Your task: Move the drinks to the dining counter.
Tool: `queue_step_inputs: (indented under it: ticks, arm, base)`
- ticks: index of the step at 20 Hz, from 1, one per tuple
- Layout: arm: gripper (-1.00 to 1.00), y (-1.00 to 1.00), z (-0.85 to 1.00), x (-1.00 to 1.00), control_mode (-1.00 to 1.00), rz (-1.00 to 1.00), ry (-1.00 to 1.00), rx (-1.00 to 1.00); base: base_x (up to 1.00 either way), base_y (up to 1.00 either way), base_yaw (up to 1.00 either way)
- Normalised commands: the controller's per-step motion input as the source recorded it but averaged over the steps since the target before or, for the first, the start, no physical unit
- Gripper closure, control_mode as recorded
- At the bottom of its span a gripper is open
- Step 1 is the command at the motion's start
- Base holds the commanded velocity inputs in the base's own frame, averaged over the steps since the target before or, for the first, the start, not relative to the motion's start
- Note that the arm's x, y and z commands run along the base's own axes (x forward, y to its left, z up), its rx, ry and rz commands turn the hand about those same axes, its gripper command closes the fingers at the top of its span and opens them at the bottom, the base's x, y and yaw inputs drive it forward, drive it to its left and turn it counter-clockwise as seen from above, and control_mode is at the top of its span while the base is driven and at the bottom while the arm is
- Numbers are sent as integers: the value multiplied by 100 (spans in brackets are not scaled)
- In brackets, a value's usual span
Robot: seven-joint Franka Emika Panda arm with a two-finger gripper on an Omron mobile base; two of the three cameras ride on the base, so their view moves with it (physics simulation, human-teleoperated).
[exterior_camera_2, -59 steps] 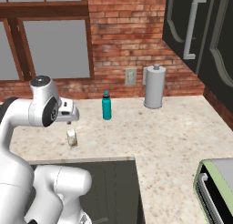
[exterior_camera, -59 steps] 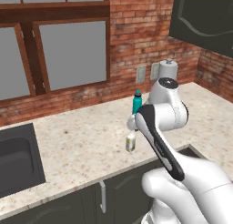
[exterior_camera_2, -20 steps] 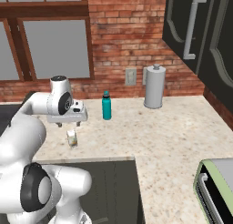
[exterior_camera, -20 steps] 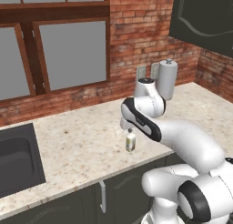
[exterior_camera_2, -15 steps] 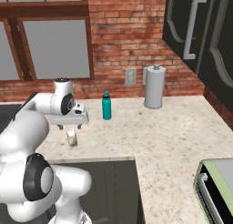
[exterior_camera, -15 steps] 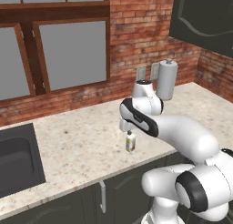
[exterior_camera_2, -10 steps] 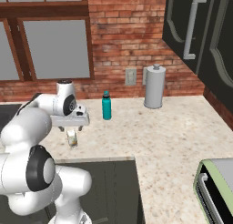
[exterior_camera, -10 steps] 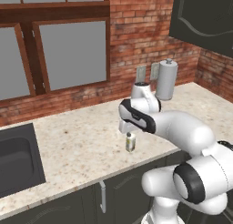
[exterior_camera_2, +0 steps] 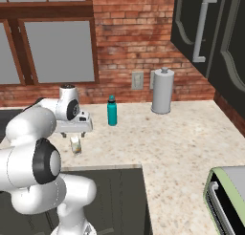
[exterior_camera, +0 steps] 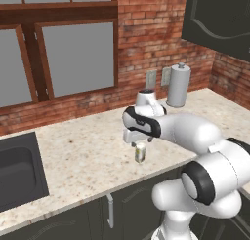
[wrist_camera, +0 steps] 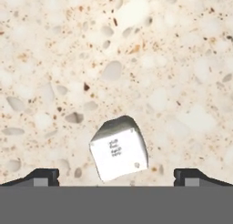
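A small pale drink (exterior_camera: 140,153) with a yellowish-green lower band stands near the front edge of the speckled counter (exterior_camera: 88,151). My gripper (exterior_camera: 138,142) hangs open right above it, pointing straight down. The same drink (exterior_camera_2: 75,146) sits under the gripper (exterior_camera_2: 75,135) in the right base view. Seen from the hand, its white top (wrist_camera: 119,154) lies between the two fingertips, about midway, and the gripper (wrist_camera: 117,175) touches nothing. A slim teal bottle (exterior_camera_2: 112,111) with a dark cap stands further back by the brick wall. The dining counter is out of view.
A tall grey paper-towel roll (exterior_camera: 178,85) stands at the back right against the brick wall. A dark sink (exterior_camera: 17,170) is set into the counter at the left. A pale green appliance (exterior_camera_2: 228,200) sits at the near right corner.
The hand has come down over the small drink and now sits just above its top. The jaws have stayed wide. The drinks have not moved.
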Motion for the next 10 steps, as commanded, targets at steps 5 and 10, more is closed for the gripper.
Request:
queue_step_inputs:
  ticks: [5,10]
  arm:
    - [-100,8,-10,7,-100,0,0,0]
    - [-100,0,-1,-1,-100,0,0,0]
  base:
    - [0,0,0]
    - [0,0,0]
